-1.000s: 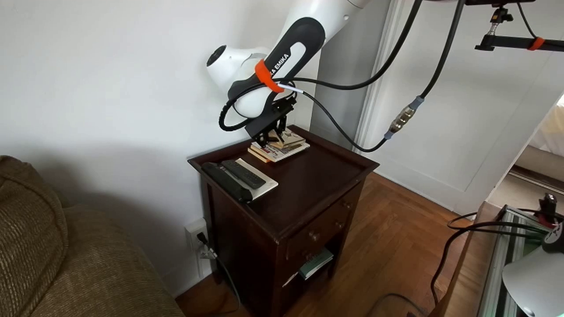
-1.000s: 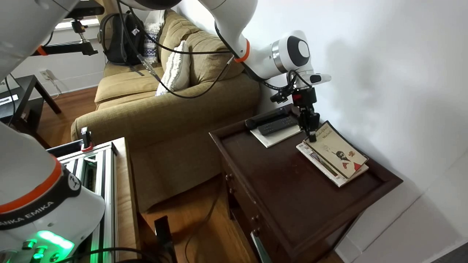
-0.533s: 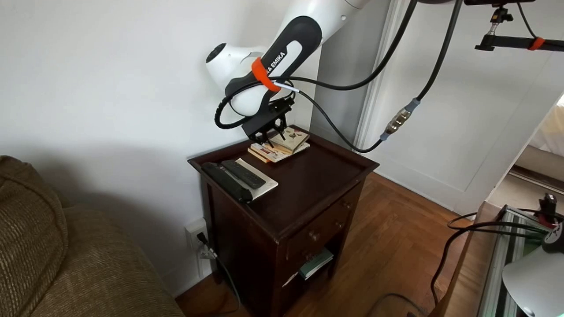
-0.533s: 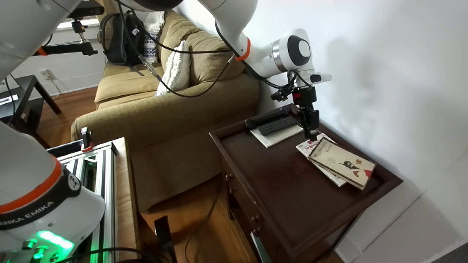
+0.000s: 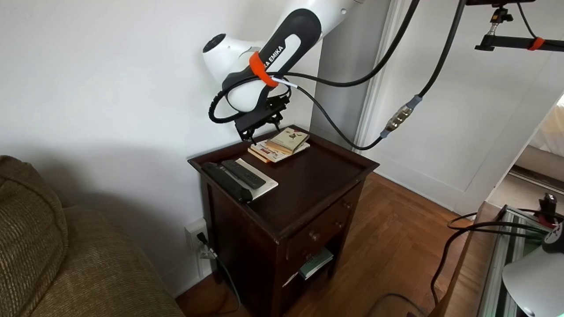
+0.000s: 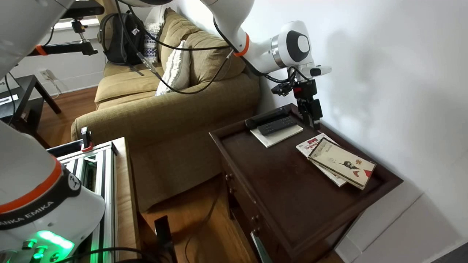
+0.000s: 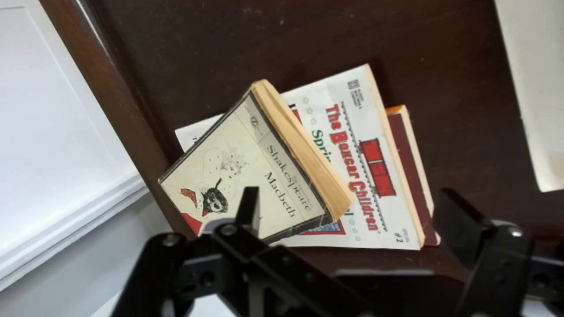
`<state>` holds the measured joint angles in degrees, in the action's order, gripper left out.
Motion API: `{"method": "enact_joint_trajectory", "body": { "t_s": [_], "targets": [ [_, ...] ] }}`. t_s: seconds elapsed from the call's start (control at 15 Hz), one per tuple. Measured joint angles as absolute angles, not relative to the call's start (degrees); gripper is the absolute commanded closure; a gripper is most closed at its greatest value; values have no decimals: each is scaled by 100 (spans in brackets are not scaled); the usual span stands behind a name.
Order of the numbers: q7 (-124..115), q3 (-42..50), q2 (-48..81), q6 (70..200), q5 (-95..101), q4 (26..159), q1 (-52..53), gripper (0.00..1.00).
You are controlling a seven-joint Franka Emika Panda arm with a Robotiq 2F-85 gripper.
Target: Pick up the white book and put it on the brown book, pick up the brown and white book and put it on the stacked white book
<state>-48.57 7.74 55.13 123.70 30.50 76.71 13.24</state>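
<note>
The brown book [image 7: 407,167] is at the bottom of a small pile near the wall [image 6: 373,91], on the dark tabletop [image 6: 278,193]; it is mostly covered, so all I get of it is a reddish-brown strip of cover and some pale page edges. Flat over it lies the white book [image 7: 352,149], its red lettering reading The Boxcar Children, and across that, turned at a slant, rests the brown and white book [image 7: 246,169], a cream Macbeth with a dark border, one end jutting past the white cover. The claw [image 7: 348,200] hangs released above the tabletop, its fingers [image 7: 460,226] spread wide; from the wrist, one finger crosses in front of the Macbeth cover while the other appears just beside the lowest book's edge. Elsewhere on the tabletop a black remote [image 6: 276,126] lies on a white slab [image 6: 270,141], pad or book I can't tell, with a long black object [image 6: 266,117] right alongside. Beneath the drawers [image 5: 328,222] a green book [image 5: 316,264] shows in the lower compartment, and a tan couch [image 6: 164,113] stands nearby.
</note>
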Motion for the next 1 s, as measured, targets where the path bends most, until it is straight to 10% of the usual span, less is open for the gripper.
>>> {"method": "enact_joint_trajectory", "body": {
  "t_s": [0.87, 1.0],
  "targets": [
    [-2778, 965, 4297, 14015, 2938, 9601, 747, 99],
    [-2339, 975, 4198, 14333, 2891, 9826, 586, 100]
  ]
}}
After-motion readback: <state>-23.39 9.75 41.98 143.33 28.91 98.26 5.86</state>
